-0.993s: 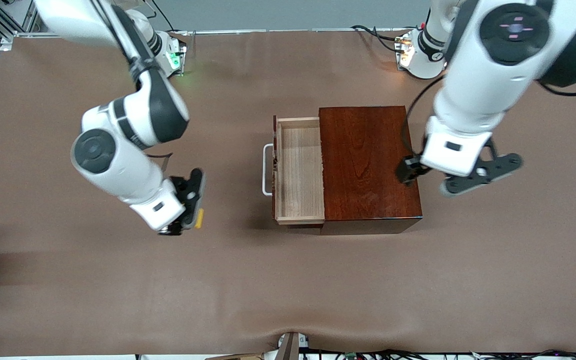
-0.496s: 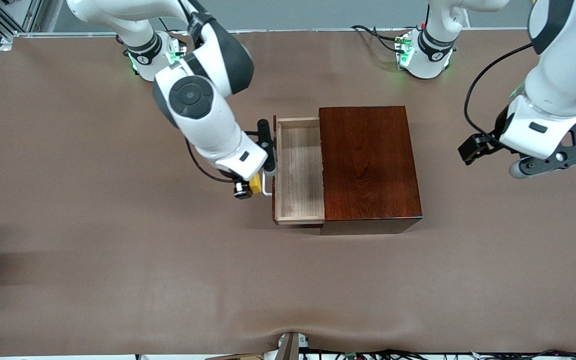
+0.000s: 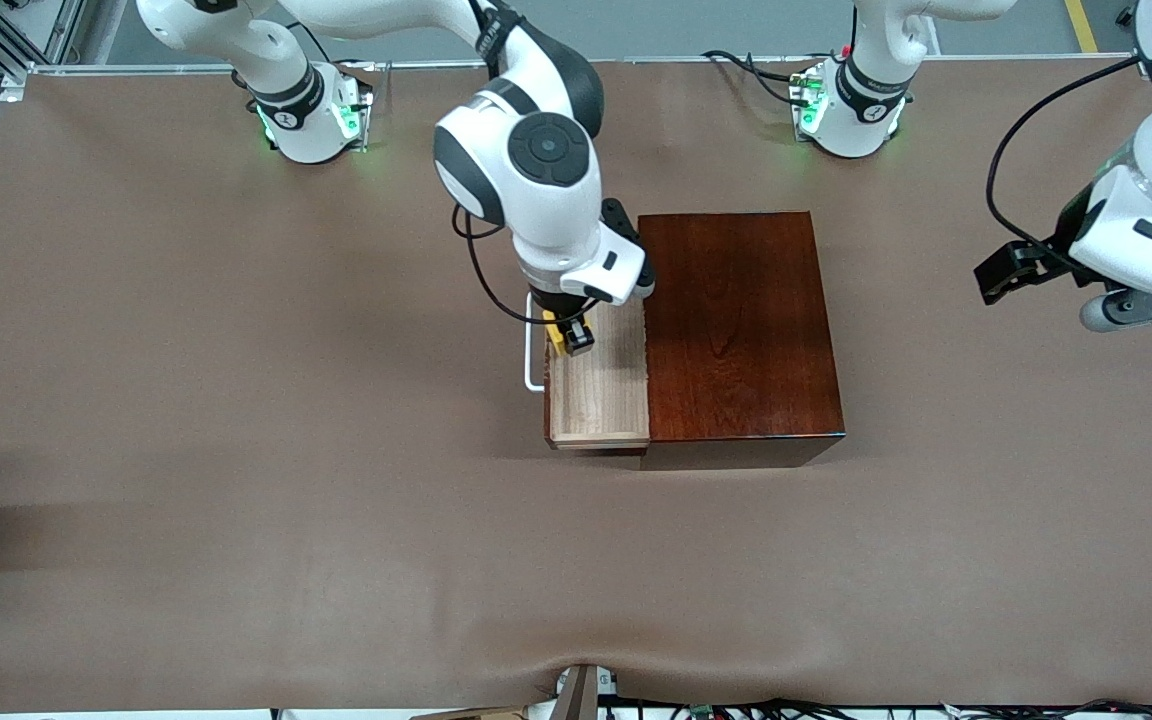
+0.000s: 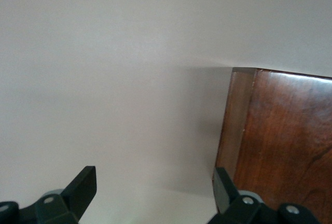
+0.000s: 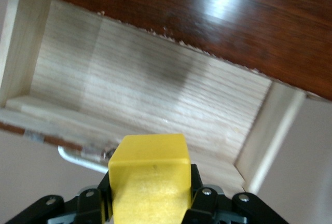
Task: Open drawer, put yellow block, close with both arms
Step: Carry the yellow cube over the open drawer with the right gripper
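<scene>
Both grippers differ: right gripper (image 3: 572, 335) clamps half-hidden yellow block (image 5: 149, 175) over drawer (image 3: 601, 390); left gripper (image 4: 153, 193) seemingly apart.

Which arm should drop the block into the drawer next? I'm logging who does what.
Right. The right gripper is shut on the block, over the open drawer. The left gripper is open and empty, beside the box at the left arm's end.

Glossy dark wooden box (image 3: 739, 325), matt pale-wood drawer (image 3: 601, 385), smooth yellow block (image 5: 149, 175).
</scene>
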Controlling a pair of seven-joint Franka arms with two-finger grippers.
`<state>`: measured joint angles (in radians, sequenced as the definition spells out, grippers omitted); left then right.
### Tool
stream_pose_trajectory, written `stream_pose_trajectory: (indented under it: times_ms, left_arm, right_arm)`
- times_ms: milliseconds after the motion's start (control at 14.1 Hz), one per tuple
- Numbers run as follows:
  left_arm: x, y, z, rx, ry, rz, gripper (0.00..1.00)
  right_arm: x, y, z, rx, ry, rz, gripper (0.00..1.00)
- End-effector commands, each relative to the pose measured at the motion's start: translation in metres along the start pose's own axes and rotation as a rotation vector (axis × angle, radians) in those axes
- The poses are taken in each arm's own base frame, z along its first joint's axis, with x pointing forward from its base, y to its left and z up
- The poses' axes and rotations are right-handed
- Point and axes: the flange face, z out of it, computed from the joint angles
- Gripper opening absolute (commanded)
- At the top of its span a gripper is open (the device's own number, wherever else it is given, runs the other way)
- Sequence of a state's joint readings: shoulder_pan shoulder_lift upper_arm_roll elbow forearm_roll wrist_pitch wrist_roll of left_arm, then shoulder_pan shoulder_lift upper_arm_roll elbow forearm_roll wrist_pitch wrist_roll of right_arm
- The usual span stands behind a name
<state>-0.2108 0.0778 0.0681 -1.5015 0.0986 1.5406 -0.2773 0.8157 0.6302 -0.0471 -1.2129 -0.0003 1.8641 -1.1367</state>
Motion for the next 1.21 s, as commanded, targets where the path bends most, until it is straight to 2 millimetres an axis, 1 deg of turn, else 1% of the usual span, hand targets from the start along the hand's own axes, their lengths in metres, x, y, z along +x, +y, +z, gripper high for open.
stream_pose_trajectory:
  times_ms: [0,71,213,284,496,638,709,851,922,1064,1135]
  left_arm:
    - [-0.009,-0.007,-0.007,-0.019,0.015,0.027,1.00]
    - [-0.011,-0.007,-0.010,-0.021,0.021,0.029,1.00]
    - [-0.015,-0.010,-0.017,-0.023,0.028,0.034,1.00]
    - [-0.016,-0.009,-0.017,-0.022,0.023,0.040,1.00]
    - [-0.017,-0.009,-0.018,-0.021,0.020,0.046,1.00]
    - [-0.017,-0.008,-0.018,-0.021,0.021,0.051,1.00]
    - [-0.018,-0.007,-0.018,-0.021,0.020,0.055,1.00]
    - [-0.017,-0.010,-0.020,-0.022,0.023,0.080,1.00]
    - [-0.018,-0.016,-0.021,-0.024,0.025,0.077,1.00]
    - [-0.019,-0.014,-0.021,-0.025,0.025,0.081,1.00]
    - [-0.021,-0.010,-0.022,-0.025,0.024,0.090,1.00]
  right_arm:
    - [0.012,0.004,0.016,0.037,0.027,0.171,0.00]
    - [0.017,0.004,0.027,0.059,0.056,0.215,0.00]
    - [0.027,0.003,0.039,0.054,0.070,0.215,0.00]
    - [0.028,0.004,0.046,0.051,0.069,0.215,0.00]
    - [0.032,0.010,0.077,0.035,0.076,0.217,0.00]
    - [0.036,0.008,0.085,0.040,0.072,0.213,0.00]
    - [0.034,0.008,0.086,0.044,0.070,0.212,0.00]
    - [0.028,0.010,0.084,0.049,0.070,0.217,1.00]
    - [0.025,0.012,0.079,0.045,0.072,0.218,1.00]
    - [0.022,0.009,0.072,0.064,0.062,0.212,1.00]
    - [0.021,0.006,0.059,0.068,0.061,0.199,1.00]
